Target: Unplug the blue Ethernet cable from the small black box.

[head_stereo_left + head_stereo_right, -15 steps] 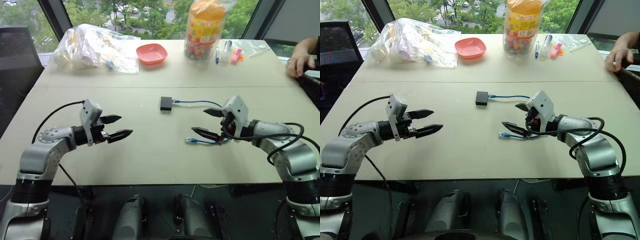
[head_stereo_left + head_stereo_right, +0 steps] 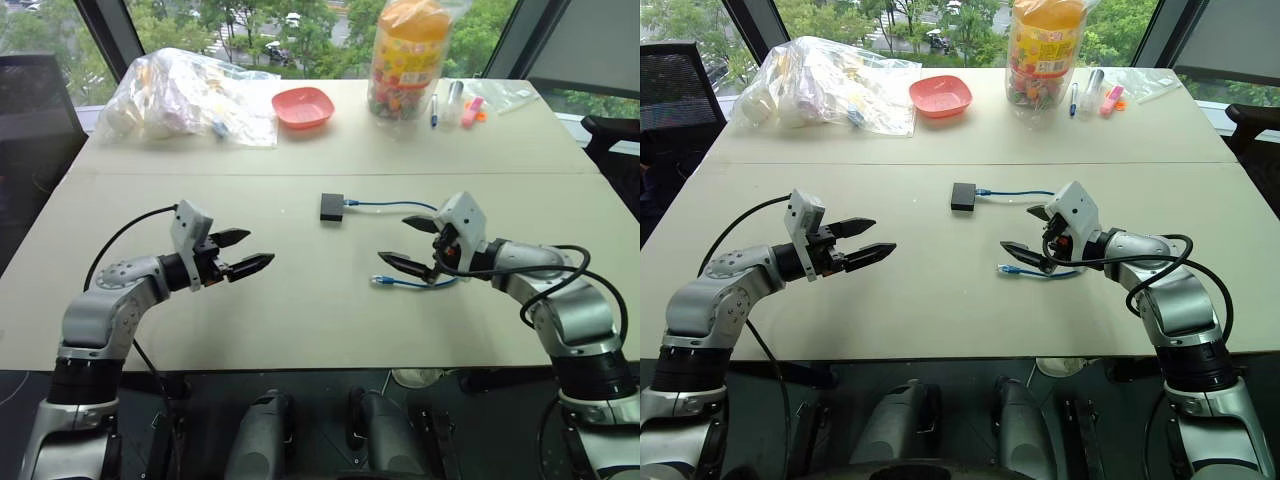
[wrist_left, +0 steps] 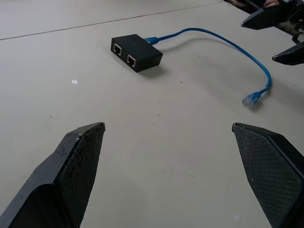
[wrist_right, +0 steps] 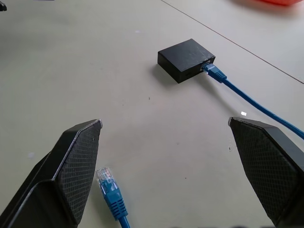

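At the left of the head view I see my left gripper (image 2: 245, 252) hovering over the beige tabletop (image 2: 300, 320), its 2 black fingers spread apart and empty. Upper left sits a crinkled clear plastic bag (image 2: 185, 95), then a shallow pink dish (image 2: 303, 105). Centre frame, the small matte-black rectangular box (image 2: 333, 207) lies flat, with the thin bright-blue Ethernet cable (image 2: 395, 204) plugged into its right side, its free clear plug (image 2: 381, 282) lying under my right gripper (image 2: 408, 245), whose fingers are likewise wide apart, holding nothing.
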